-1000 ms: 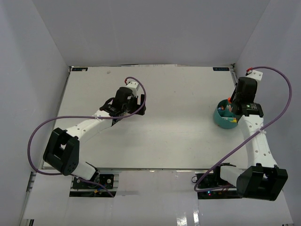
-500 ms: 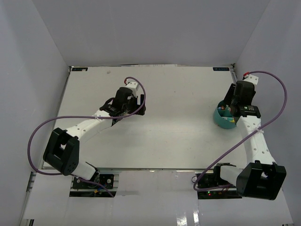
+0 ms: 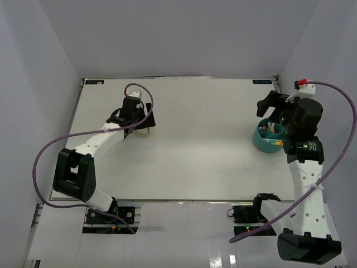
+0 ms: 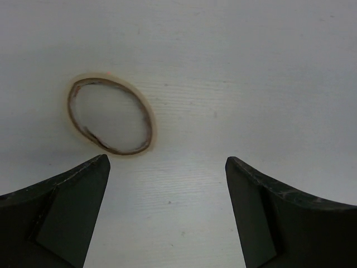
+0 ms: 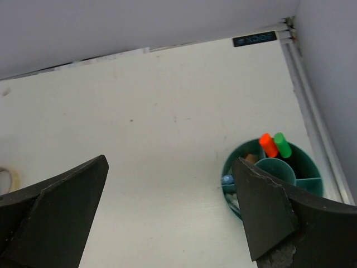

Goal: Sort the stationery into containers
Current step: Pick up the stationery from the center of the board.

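Observation:
A beige rubber-band loop [image 4: 106, 77] lies flat on the white table, just ahead and to the left of my left gripper [image 4: 167, 184], which is open and empty well above the surface. From above, the loop [image 3: 144, 133] shows beside that gripper [image 3: 135, 124]. The teal organiser cup [image 5: 225, 170] stands at the right, holding highlighters with an orange cap [image 5: 268, 144] and a green cap [image 5: 282, 144], plus a light blue pen [image 5: 227, 179]. My right gripper [image 5: 170, 184] is open, empty and raised above and behind the cup [image 3: 262, 142]; from above it [image 3: 269, 106] sits near the back right corner.
The enclosure's grey walls border the table; the right wall [image 5: 329, 67] runs close to the cup. The rubber band also peeks in at the left edge [image 5: 8, 180] of the right wrist view. Purple cables [image 3: 47, 153] loop from both arms.
My right gripper has opened and lifted up and back from the cup. My left arm has swung left and back, bringing its open gripper next to the rubber band.

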Robot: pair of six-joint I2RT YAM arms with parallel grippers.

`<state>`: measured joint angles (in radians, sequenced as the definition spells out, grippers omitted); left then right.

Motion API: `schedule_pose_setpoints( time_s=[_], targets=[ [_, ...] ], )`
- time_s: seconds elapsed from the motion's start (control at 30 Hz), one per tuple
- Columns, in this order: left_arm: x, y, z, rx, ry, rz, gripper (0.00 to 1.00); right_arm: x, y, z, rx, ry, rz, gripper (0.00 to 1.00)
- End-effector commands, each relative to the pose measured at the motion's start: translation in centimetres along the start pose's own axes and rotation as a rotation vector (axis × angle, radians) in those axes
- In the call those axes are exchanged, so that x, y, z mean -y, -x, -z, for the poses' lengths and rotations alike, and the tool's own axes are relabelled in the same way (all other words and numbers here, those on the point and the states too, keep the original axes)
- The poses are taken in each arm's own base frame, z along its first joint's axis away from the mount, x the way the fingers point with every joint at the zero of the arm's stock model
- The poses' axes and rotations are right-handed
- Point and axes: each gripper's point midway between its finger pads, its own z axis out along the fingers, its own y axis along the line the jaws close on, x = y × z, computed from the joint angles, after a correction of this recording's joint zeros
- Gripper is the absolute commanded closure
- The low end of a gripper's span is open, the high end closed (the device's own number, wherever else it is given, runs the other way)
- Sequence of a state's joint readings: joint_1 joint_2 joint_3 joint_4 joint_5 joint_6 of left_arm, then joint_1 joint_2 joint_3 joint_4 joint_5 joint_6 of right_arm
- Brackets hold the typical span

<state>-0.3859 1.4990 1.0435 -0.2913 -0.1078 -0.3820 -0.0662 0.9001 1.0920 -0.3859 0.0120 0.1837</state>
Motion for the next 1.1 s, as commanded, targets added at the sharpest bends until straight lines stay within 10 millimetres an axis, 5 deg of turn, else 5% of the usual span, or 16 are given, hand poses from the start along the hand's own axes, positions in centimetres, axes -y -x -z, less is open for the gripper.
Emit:
schedule_pose_setpoints(
  time_s=[0.0,0.1,0.57,1.07],
  targets=[
    [-3.8,0.6,0.0,-0.023,0.107,0.09,0.05,-3.9,0.3,1.1,0.016,0.224,-0.022,0.02],
    [-6.3,0.5,-0.9,-0.048,0.161,0.101,0.09,-4.7,-1.1,1.3,-0.003,0.277,-0.035,0.02],
    [-10.1,1.8,-6.1,-0.134,0.208,-0.1,0.28,-6.4,-4.4,1.6,-0.052,0.358,-0.004,0.03],
    [-10.5,-0.8,-9.1,-0.246,0.169,-0.114,0.48,-7.6,-5.5,1.6,-0.076,0.407,0.019,0.03]
  ],
)
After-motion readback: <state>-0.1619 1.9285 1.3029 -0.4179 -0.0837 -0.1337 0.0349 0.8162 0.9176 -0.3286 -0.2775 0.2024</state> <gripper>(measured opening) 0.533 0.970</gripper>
